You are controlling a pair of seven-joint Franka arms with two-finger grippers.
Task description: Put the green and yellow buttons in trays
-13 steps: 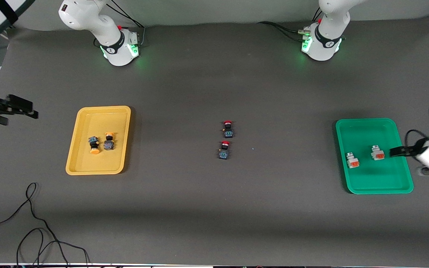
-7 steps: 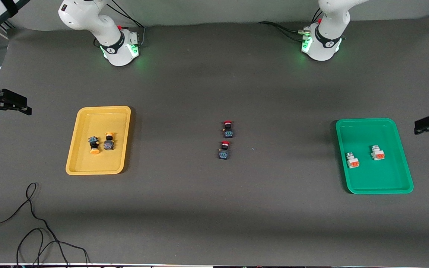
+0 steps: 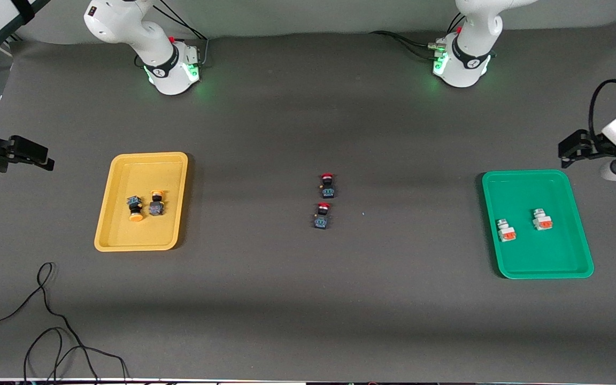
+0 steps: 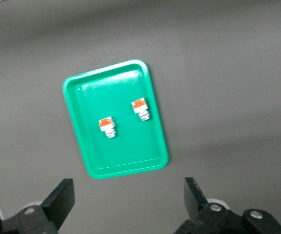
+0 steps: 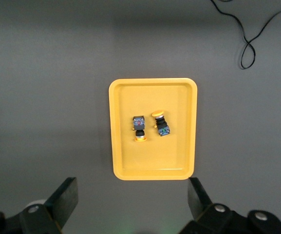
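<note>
The yellow tray (image 3: 147, 171) holds two yellow-capped buttons (image 3: 135, 207) (image 3: 156, 203) lying side by side. The green tray (image 3: 543, 251) holds two white-and-silver buttons (image 3: 506, 230) (image 3: 541, 220). My left gripper (image 3: 572, 147) is open and empty, up over the table just outside the green tray's corner. My right gripper (image 3: 30, 152) is open and empty, over the table beside the yellow tray at the right arm's end. The left wrist view shows the left gripper (image 4: 129, 204) above the green tray (image 4: 125, 151). The right wrist view shows the right gripper (image 5: 133, 204) above the yellow tray (image 5: 152, 161).
Two red-capped switches (image 3: 327, 185) (image 3: 322, 215) lie mid-table between the trays. A black cable (image 3: 46, 321) loops on the table nearer the front camera than the yellow tray.
My left gripper has lifted away from the white button in the green tray and now hangs outside the tray's corner. The right gripper has barely shifted. The buttons have not moved.
</note>
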